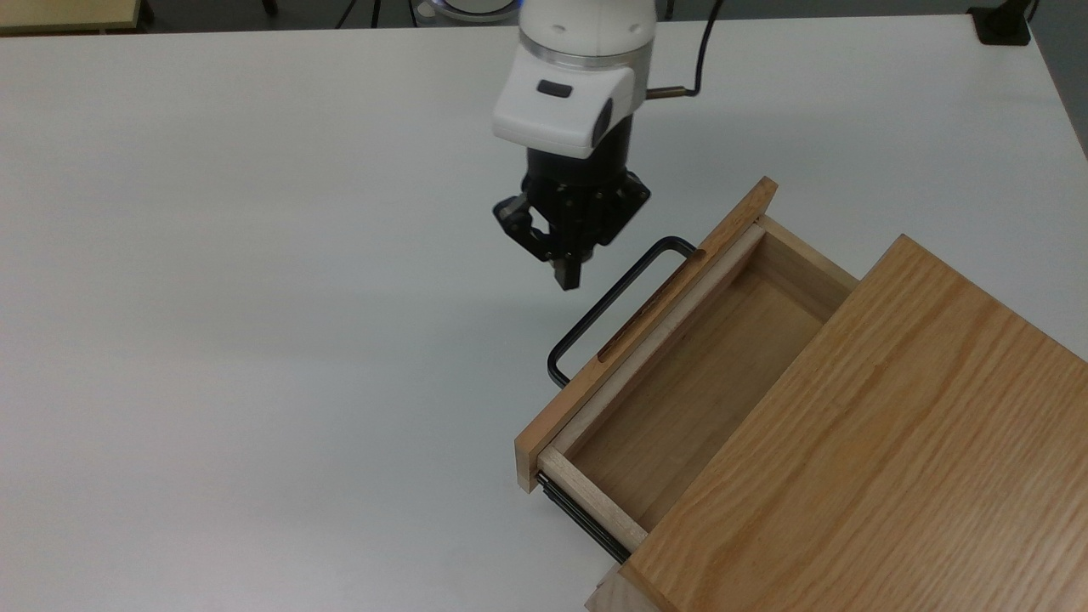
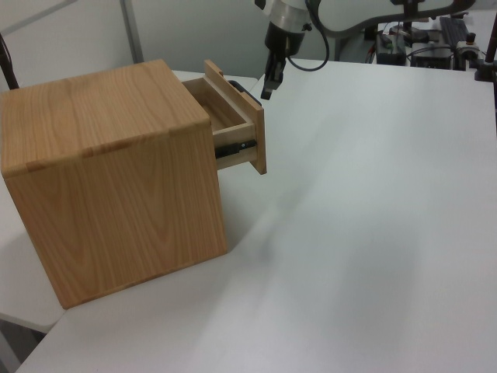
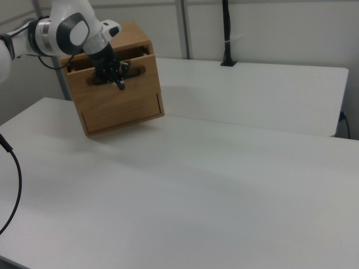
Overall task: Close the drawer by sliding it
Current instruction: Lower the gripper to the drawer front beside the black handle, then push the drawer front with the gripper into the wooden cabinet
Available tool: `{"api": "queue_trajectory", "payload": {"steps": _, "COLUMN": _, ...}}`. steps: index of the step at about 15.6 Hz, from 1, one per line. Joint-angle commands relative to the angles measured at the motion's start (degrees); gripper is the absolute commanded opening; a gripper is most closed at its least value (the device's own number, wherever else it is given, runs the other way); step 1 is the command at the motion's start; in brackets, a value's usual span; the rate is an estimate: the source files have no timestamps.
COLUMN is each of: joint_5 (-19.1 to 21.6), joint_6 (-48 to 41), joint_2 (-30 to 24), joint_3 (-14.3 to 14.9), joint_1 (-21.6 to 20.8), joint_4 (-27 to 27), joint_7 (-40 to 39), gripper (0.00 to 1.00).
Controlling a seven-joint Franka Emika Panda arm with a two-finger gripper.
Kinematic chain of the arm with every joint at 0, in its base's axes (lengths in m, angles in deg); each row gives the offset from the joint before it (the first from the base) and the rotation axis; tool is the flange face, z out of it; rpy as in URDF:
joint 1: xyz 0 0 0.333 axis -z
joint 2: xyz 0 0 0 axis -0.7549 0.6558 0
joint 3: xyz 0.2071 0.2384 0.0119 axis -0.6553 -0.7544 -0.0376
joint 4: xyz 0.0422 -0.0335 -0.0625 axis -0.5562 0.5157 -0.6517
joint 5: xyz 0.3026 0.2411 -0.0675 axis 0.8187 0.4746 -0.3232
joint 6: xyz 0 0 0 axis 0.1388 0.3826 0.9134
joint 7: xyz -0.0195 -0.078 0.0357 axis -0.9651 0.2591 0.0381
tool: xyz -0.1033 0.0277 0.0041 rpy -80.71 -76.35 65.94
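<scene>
White tabletop (image 1: pixel 255 340) is spreading wide and bare across the top view's left, leaving open room in front of one cabinet (image 1: pixel 867 450) sitting at the top view's lower right corner. One drawer (image 1: pixel 680 382) is standing pulled out of the cabinet's upper part, its front panel angled toward the open surface, with one black handle (image 1: pixel 612 302) projecting from that panel. One hand (image 1: pixel 568 276) is hovering just in front of the handle's middle, apart from it, fingers drawn narrowly together and gripping nothing, pointing down (image 2: pixel 267 92).
</scene>
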Motion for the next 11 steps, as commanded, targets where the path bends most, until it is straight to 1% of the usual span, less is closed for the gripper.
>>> {"api": "queue_trajectory", "payload": {"steps": 1, "joint_5": -0.31, "joint_6": 4.76, "joint_2": 3.04, "joint_3": 1.16, "joint_1": -1.58, "joint_4": -1.84, "joint_7": 3.95, "gripper": 0.0}}
{"api": "queue_trajectory", "payload": {"steps": 7, "joint_5": 0.13, "joint_6": 9.42, "joint_2": 5.23, "joint_3": 0.37, "joint_1": -1.67, "joint_4": -3.34, "joint_7": 4.39, "gripper": 0.0}}
{"api": "queue_trajectory", "payload": {"steps": 10, "joint_5": 0.22, "joint_6": 14.87, "joint_2": 6.81, "joint_3": -0.86, "joint_1": -1.59, "joint_4": -3.43, "joint_7": 5.18, "gripper": 0.0}}
{"api": "queue_trajectory", "payload": {"steps": 11, "joint_5": 0.22, "joint_6": 16.19, "joint_2": 7.26, "joint_3": -1.13, "joint_1": -1.59, "joint_4": -4.21, "joint_7": 6.06, "gripper": 0.0}}
